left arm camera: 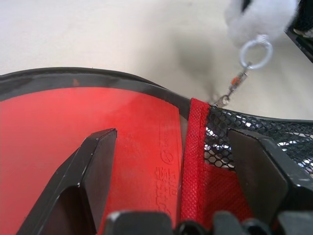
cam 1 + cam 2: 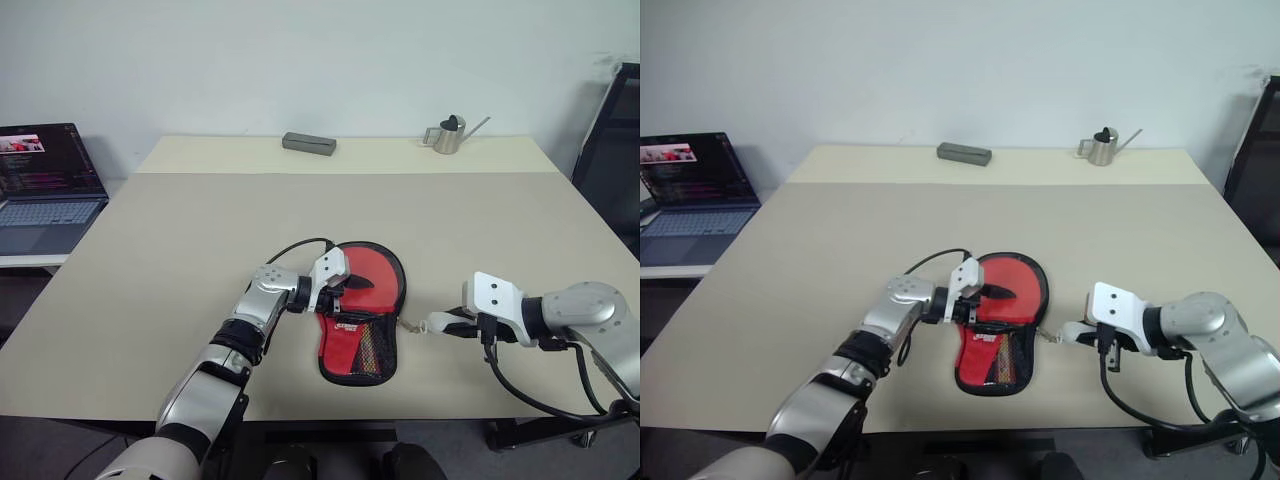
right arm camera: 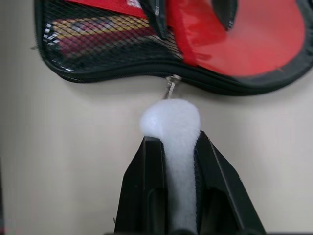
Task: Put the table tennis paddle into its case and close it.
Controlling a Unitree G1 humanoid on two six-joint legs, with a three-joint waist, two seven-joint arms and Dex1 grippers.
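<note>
The case (image 2: 358, 352) lies flat near the table's front edge, red side with its black mesh pocket facing up. The table tennis paddle's red face (image 2: 378, 275) shows in the round end, and its striped handle (image 3: 98, 30) shows through the mesh. My left gripper (image 2: 345, 283) is open just over the case, one finger (image 1: 93, 166) above the red rubber and the other (image 1: 259, 166) above the mesh. My right gripper (image 3: 171, 139), to the case's right, is shut on a white fluffy pull (image 3: 171, 120). A ring and a short chain (image 1: 234, 83) join the pull to the zipper.
A grey box (image 2: 308, 143) and a small metal watering can (image 2: 447, 133) stand at the table's far edge. An open laptop (image 2: 45, 185) sits on a side table to the left. A black chair (image 2: 615, 140) is at the right.
</note>
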